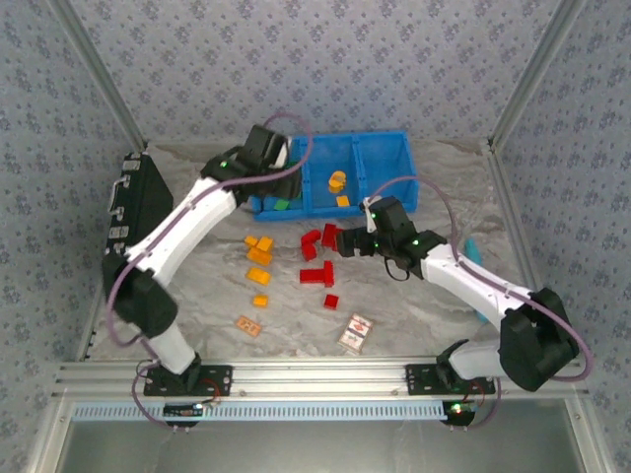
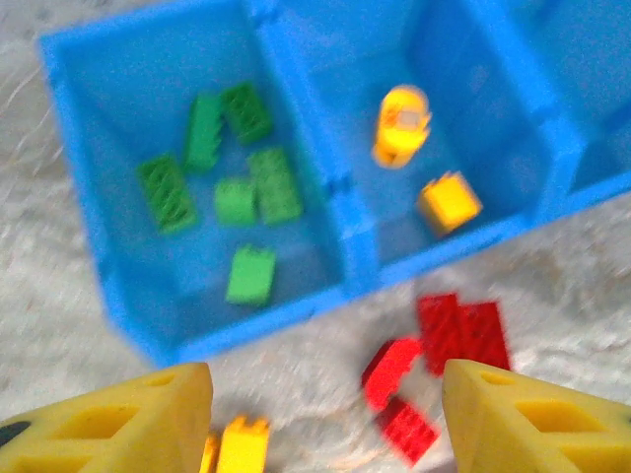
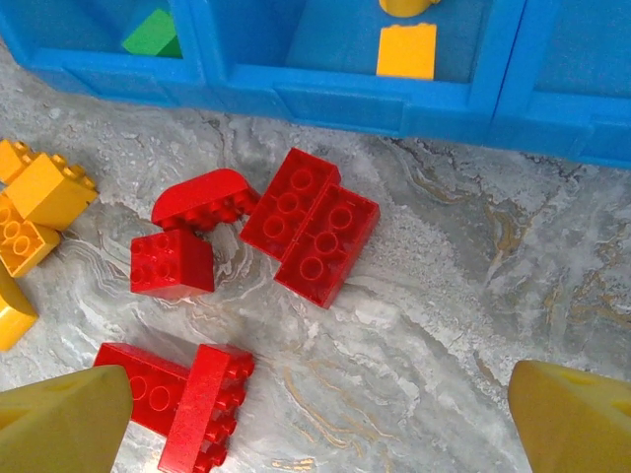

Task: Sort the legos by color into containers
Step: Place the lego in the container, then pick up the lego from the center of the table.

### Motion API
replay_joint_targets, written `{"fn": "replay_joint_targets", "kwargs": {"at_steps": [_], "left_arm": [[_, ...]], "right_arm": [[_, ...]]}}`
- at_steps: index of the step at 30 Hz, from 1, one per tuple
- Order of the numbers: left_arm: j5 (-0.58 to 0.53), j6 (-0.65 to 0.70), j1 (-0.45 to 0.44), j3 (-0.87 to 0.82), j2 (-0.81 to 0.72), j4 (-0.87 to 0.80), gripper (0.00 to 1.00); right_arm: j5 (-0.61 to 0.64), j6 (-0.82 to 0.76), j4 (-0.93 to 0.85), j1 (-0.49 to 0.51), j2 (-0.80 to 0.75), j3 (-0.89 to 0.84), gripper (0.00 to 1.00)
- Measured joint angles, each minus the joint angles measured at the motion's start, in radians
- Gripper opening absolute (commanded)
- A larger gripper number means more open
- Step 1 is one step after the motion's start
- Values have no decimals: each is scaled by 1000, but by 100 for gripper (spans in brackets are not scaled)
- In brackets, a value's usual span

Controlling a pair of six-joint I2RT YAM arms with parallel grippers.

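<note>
1. Top external view.
   - The blue bin (image 1: 386,168) stands at the far side of the worktop (image 1: 434,296).
   - My left gripper (image 1: 286,177) hangs over the bin's left end.
   - My right gripper (image 1: 342,241) sits low in front of the bin, just beside the red legos (image 1: 317,251).
   - Loose orange legos (image 1: 258,251) lie to the left of the red ones.
   - A black box (image 1: 138,197) stands at the left edge.
   - A printed card (image 1: 356,332) and a tan tile (image 1: 247,324) lie near the arm bases.

2. Left wrist view (blurred).
   - My left gripper's fingers (image 2: 148,414) stand apart with nothing between them, so it is open and holds nothing.
   - The bin's left compartment holds six green legos (image 2: 237,202).
   - The middle compartment holds two orange legos.
   - Red legos lie on the worktop just outside the bin's front wall.

3. Right wrist view.
   - My right gripper's fingers (image 3: 59,424) sit at the lower corners, spread wide and empty.
   - Six red legos lie on the worktop ahead of them, near the bin's front wall. Two lie side by side and touching, and two more touch close to my left finger.
   - Orange legos lie at the left edge.
</note>
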Motion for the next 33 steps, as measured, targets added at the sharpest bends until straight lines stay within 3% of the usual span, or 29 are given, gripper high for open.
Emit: {"fn": "replay_joint_targets", "kwargs": {"at_steps": [4, 7, 11, 15, 33], "left_arm": [[-46, -53, 0, -320, -171, 41, 68], [-66, -85, -9, -476, -228, 82, 85], [-85, -87, -33, -602, -258, 142, 95], [-89, -67, -38, -648, -259, 201, 100], [-81, 54, -30, -659, -90, 296, 98]], "right_arm": [[-10, -20, -18, 0, 39, 24, 100], [-29, -29, -25, -1, 78, 56, 100], [-64, -37, -23, 3, 119, 76, 100], [-75, -40, -27, 24, 152, 99, 100], [-42, -24, -68, 46, 163, 121, 100]]}}
